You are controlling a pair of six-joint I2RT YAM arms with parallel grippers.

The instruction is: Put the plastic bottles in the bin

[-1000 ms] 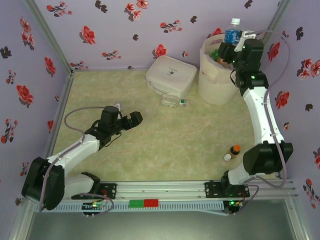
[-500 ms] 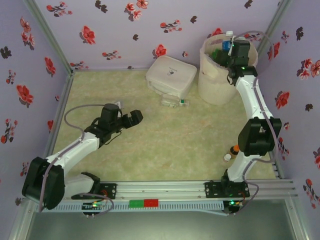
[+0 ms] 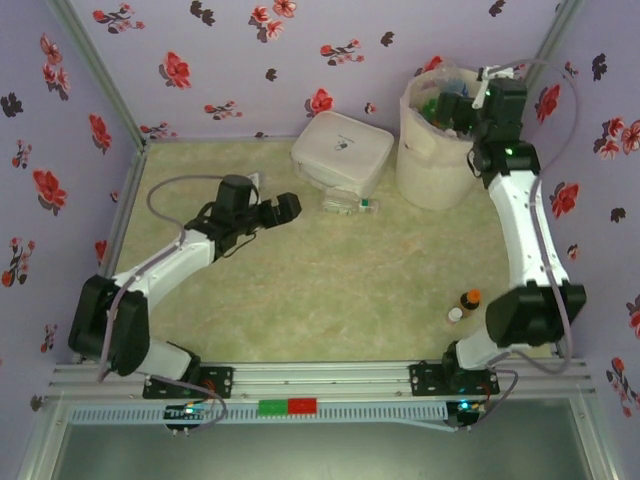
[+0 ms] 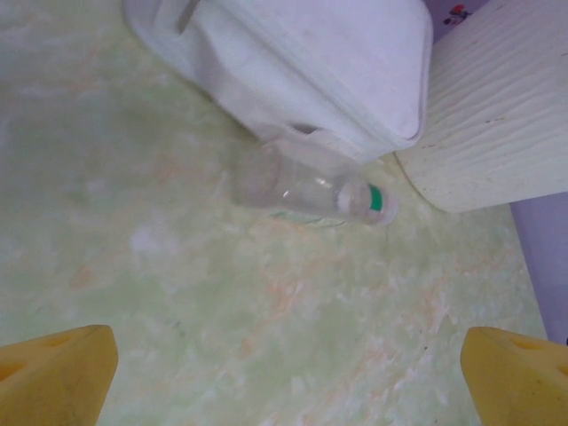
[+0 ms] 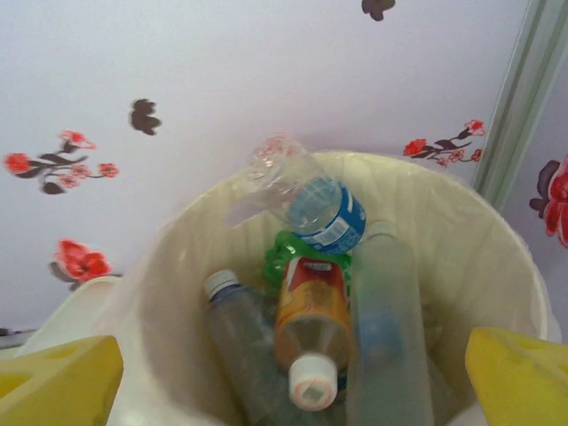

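Note:
The bin (image 3: 432,170), a tall cream tub, stands at the back right. Inside it lie several plastic bottles: a blue-labelled one (image 5: 325,211) on top, an orange-labelled one with a white cap (image 5: 311,306), a clear one (image 5: 238,342) and a frosted one (image 5: 387,328). My right gripper (image 3: 456,106) hangs open over the bin's mouth with nothing between its yellow fingers (image 5: 62,382). One clear bottle with a green band (image 3: 350,206) (image 4: 302,190) lies on the table by the white case. My left gripper (image 3: 286,208) is open, a short way left of that bottle.
A flat white case (image 3: 342,150) (image 4: 311,62) sits left of the bin, with the lying bottle against its front edge. A tiny brown bottle with an orange cap (image 3: 469,299) stands near the right arm's base. Flowered walls close in the table.
My right gripper opened and let the blue-labelled bottle drop into the bin. My left arm reached further right, toward the bottle on the table.

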